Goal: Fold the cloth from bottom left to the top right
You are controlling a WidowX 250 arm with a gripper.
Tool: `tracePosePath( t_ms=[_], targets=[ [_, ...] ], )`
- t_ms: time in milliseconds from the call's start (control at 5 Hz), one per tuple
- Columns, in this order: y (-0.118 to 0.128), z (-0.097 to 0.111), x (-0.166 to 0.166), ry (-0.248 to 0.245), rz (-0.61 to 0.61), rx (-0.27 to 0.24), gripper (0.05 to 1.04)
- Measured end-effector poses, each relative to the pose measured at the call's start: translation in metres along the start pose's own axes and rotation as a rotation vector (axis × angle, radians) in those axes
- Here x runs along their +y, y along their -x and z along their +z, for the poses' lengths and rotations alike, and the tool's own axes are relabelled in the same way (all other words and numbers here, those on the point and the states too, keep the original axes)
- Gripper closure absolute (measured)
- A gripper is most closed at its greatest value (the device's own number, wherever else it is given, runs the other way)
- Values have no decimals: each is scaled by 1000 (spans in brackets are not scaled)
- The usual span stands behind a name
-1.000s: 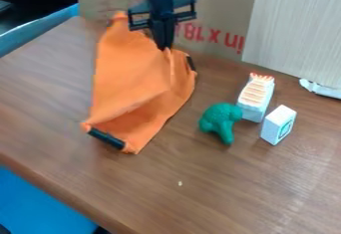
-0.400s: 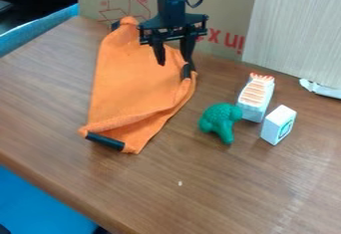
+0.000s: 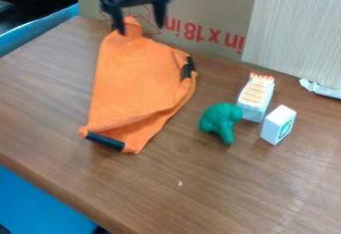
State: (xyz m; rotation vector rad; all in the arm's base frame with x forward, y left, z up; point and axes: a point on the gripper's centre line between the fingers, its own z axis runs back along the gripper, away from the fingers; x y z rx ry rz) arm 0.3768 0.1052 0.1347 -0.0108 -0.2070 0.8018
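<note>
1. While the black gripper (image 3: 140,28) hangs over the far end of the cloth, its two fingers stand spread apart with nothing pinched between them.
2. Just below it in the view lies the orange cloth (image 3: 133,83), on the left half of the wooden table (image 3: 266,193). Its far end rises to a narrow, puckered peak close by one fingertip; whether the two touch, I cannot tell.
3. Along the near right side of the cloth, a fold runs at a slant from the near left corner up toward the right edge. One black strip (image 3: 105,141) sits at the near end, another black strip (image 3: 187,69) at the right edge, near the far end.
4. Behind the cloth stands a cardboard panel (image 3: 220,4) with red print, and to its right a pale, finely lined panel (image 3: 299,29).
5. Right of the cloth, well apart from it, rest a knobbly green toy (image 3: 222,121), a white block with an orange-ridged top (image 3: 255,96) and, just beside that, a small white box (image 3: 278,125).
6. Nearer the front edge lies a pale crumb (image 3: 180,183).
</note>
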Motion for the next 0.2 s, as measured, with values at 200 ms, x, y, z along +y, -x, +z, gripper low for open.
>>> tracePosePath(
  t_ms=[200],
  targets=[
    [2, 25, 39, -22, -90, -10, 83]
  ],
)
